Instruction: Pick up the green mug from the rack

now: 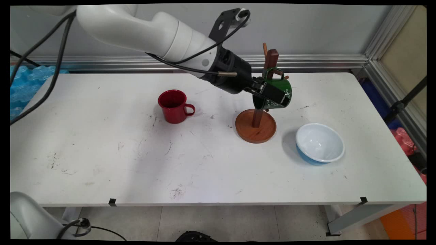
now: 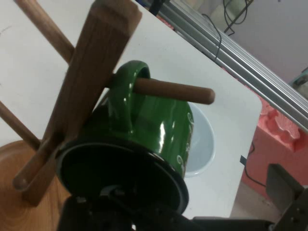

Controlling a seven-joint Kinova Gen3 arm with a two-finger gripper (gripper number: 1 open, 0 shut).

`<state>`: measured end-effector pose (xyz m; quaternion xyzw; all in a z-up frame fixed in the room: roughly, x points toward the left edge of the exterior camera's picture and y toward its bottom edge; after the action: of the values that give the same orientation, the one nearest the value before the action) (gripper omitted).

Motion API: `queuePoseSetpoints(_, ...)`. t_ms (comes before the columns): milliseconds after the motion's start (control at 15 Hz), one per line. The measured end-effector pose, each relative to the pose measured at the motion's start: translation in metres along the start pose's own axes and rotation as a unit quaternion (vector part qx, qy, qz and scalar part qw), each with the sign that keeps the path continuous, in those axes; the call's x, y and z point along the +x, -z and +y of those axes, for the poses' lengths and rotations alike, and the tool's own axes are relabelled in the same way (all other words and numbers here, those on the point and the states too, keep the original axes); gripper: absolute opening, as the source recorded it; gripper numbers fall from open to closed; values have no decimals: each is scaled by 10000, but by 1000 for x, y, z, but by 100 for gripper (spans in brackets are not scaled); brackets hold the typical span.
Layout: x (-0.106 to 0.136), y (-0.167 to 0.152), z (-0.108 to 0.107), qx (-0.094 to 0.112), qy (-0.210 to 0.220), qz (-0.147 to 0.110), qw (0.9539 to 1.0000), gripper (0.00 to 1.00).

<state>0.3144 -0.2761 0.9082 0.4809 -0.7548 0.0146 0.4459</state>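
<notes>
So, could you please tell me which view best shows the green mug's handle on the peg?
The hand view: the green mug's handle loops around the wooden peg, seen close. The main view shows the handle small, by the rack's post, the peg mostly hidden.

A white table (image 1: 102,163) with scuffed, marked top stands against a plain grey wall (image 1: 306,27); an aluminium rail (image 1: 323,61) runs along the wall's foot and turns down the right side. Pale floor tiles (image 1: 218,223) show below the near edge; blue bubble wrap (image 1: 25,81) lies at the left, red plastic (image 1: 405,141) at the right.
</notes>
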Motion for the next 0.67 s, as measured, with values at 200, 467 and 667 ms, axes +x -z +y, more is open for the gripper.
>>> queuePoseSetpoints(200, 0, -6, -2, 13, 63, 14, 10000, 100)
queuePoseSetpoints(467, -3, -11, -4, 6, 107, 21, 9999, 0)
queuePoseSetpoints(667, -5, -14, -5, -16, 109, 23, 9999, 0)
